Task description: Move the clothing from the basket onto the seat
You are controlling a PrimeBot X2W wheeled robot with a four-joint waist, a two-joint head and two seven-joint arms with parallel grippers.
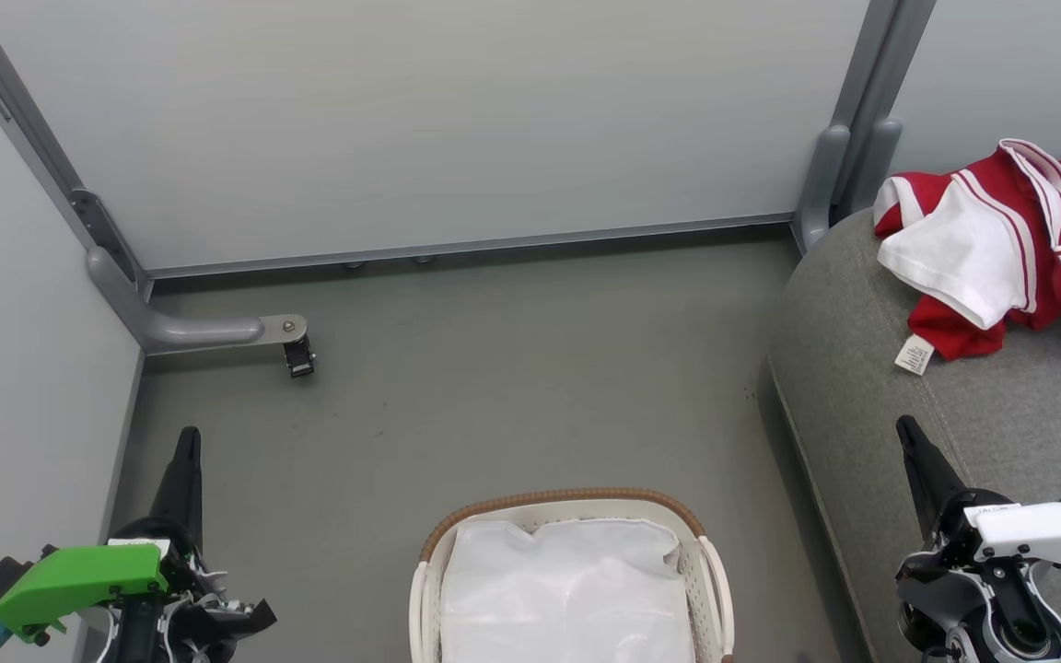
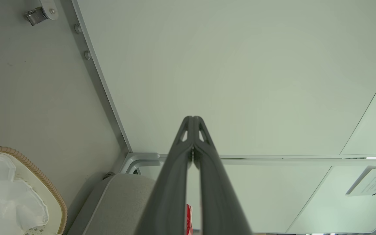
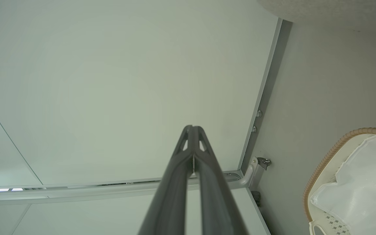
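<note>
On the seat [image 1: 862, 396] lies the clothing [image 1: 1060, 249], its tag [image 1: 915, 354] too small to read; the left hand [image 2: 193, 118] and right hand [image 3: 193, 127] are both closed.

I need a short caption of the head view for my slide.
Clothing lies on the seat; the basket holds its white liner; left gripper and right gripper rest shut.

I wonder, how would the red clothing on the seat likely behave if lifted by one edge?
The clothing lies crumpled in soft folds, so it would probably hang floppy and drape. It looks thin, so likely light. Its bunched layers on the seat may separate or trail when pulled.
</note>
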